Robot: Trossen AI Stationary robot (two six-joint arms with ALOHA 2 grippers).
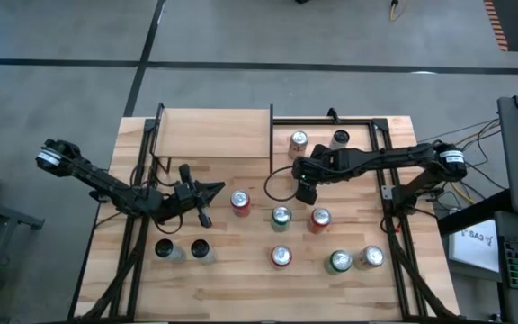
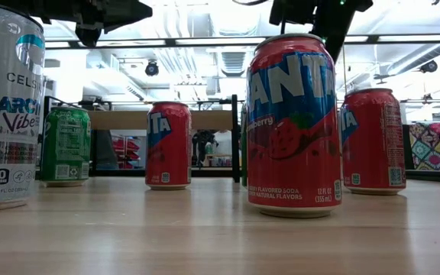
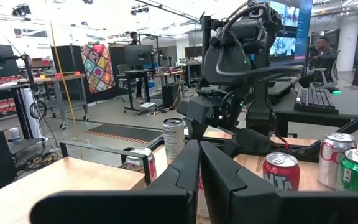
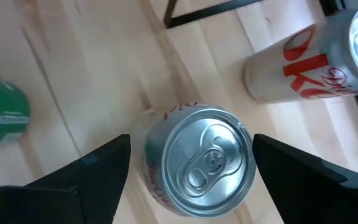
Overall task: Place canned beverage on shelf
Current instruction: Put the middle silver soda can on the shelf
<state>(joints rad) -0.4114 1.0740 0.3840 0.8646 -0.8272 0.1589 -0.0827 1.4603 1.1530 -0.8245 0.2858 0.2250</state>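
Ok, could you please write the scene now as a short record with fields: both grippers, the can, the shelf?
left gripper: shut, holds nothing, waits over the left half of the table
right gripper: open, above a can, one finger on each side of it
can: upright, silver top, red lettering, not gripped
shelf: at the far left part of the table, no can on its board
task state: no can lifted or placed yet

Overhead looks straight down, low camera level across the tabletop (image 2: 205,237) — wrist cameras ride close.
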